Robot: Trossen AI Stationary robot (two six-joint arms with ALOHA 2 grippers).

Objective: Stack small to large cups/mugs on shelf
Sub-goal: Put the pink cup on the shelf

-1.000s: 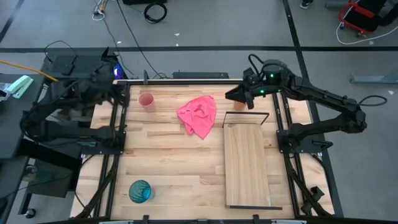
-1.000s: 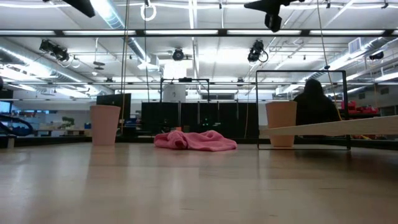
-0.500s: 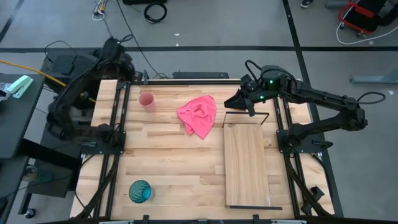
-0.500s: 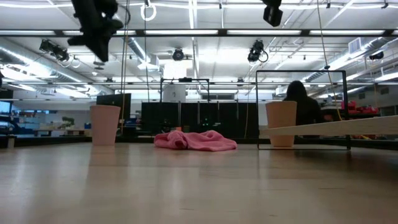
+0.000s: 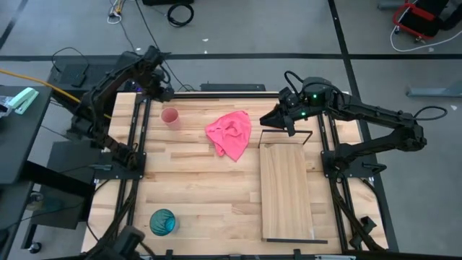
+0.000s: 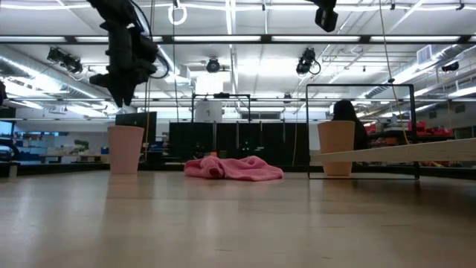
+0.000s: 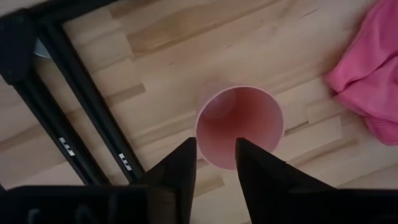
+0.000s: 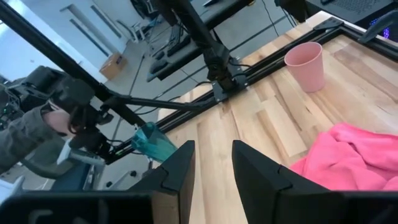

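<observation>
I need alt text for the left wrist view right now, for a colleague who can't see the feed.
Looking down past the left gripper, whose two dark fingers stand slightly apart above the open mouth of a small translucent pink plastic cup upright on the light plank tabletop. A crumpled pink cloth lies to one side of the cup, and a black metal frame rail crosses on the other.

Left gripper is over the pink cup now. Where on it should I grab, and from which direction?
Come straight down and take the rim wall of the pink cup, one finger inside the mouth and one outside. It stands upright and open, with the left gripper right above it and its fingers slightly apart. The pink cloth lies clear of it, so it probably won't hinder the descent.
</observation>
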